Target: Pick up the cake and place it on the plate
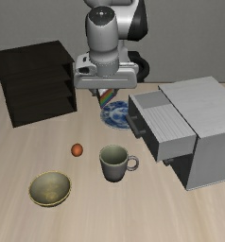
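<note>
A: Where is the cake [106, 98] relative to the plate [124, 120]?

B: It is the small striped piece, red and green, right at the plate's far rim, toward the exterior view's left of the plate's centre. It overlaps that rim in the view. I cannot tell whether it rests on the plate or hangs just above it.

A: And the gripper [103, 93]?

B: It is directly over the cake, with the grey hand covering the cake's upper part. Whether it is spread or pinching the cake I cannot tell, because the hand hides that.

A: So which relation matters for the coming move?

B: The cake's offset from the plate's middle. The cake lies under the gripper but at the plate's edge, so I judge a short shift is needed — toward the exterior view's right and forward — to bring it to the centre. Its long axis is too hidden to call.

A: Anything crowding the plate?

B: A grey drawer unit [185, 123] sits just beside the plate on the exterior view's right. A mug [114, 163] stands near the plate's front side, apart from it.
</note>
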{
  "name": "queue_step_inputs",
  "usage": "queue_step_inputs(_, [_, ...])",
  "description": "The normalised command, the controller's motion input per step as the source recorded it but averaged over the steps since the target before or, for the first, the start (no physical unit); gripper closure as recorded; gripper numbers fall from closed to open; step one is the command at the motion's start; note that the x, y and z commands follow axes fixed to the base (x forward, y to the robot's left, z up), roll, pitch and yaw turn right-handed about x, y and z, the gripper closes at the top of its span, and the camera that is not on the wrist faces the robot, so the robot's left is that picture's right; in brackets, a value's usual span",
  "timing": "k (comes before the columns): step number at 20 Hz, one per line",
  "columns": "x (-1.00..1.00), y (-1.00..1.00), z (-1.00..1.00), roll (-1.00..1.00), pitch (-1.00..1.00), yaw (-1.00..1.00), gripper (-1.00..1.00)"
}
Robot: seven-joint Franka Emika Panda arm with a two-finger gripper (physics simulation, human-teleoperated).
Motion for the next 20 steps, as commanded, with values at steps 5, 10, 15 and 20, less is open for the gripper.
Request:
queue_step_inputs(5, [-0.4,0.6,0.0,0.0,0.0,0.0,1.0])
queue_step_inputs(10, [0.0,0.2,0.0,0.0,0.0,0.0,1.0])
queue_step_inputs(15, [0.0,0.0,-0.8,0.0,0.0,0.0,-1.0])
queue_step_inputs(20, [0.0,0.0,0.0,0.0,0.0,0.0,-1.0])
